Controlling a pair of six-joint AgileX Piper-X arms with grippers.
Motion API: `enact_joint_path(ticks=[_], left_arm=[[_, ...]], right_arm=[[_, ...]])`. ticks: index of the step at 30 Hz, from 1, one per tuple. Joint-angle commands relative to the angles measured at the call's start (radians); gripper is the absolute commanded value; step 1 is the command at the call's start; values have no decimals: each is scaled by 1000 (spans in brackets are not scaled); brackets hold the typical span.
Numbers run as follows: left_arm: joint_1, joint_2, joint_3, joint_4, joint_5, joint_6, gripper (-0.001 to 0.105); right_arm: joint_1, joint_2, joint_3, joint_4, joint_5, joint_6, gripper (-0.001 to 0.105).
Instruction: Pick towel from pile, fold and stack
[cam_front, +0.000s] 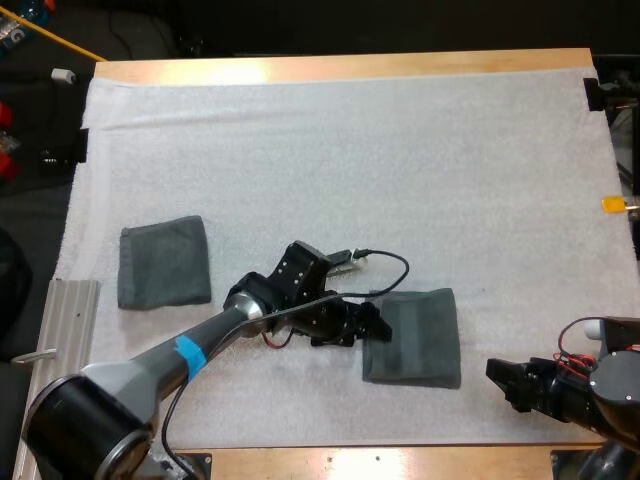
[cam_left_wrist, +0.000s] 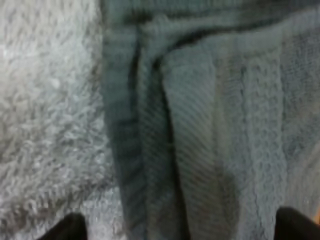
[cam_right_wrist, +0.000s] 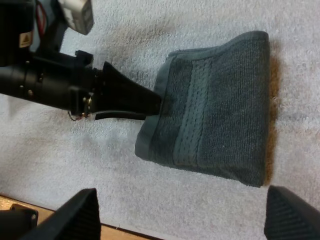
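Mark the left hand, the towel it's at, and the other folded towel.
left hand (cam_front: 372, 324): high view, midway between its fingertips.
towel at the hand (cam_right_wrist: 220, 105): right wrist view, middle of its top face.
other folded towel (cam_front: 165, 262): high view, centre of its top face.

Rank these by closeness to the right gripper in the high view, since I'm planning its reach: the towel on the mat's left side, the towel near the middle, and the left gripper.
From the right gripper:
1. Middle towel, just to its left.
2. Left gripper, at that towel's far edge.
3. Left towel, far across the mat.
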Motion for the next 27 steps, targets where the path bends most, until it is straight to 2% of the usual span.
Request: enact_joint_path(ticks=[1, 6, 10, 15, 19, 22, 25, 26, 27], left_arm=[[-5, 4, -1, -15, 14, -18, 72], [-20, 39, -1, -23, 28, -63, 71], [-71, 51, -8, -27, 15, -84, 71], [-143, 82, -54, -29, -8, -111, 71], [-148, 87, -70, -28, -9, -111, 67], [-148, 87, -70, -28, -9, -107, 44], [-148, 87, -70, -28, -9, -97, 11], [-148, 87, -70, -28, -9, -84, 3], [-148, 85, -70, -28, -8, -71, 0]], right_arm=[[2, -4, -6, 2, 5, -10, 66], [2, -4, -6, 2, 5, -15, 66], [2, -4, -6, 2, 5, -15, 66], [2, -4, -6, 2, 5, -15, 66], [2, -4, -6, 4, 3, -15, 66], [2, -4, -6, 4, 3, -15, 66], [2, -4, -6, 4, 3, -15, 66], [2, -4, -6, 4, 3, -15, 66], [2, -4, -6, 4, 3, -15, 66]])
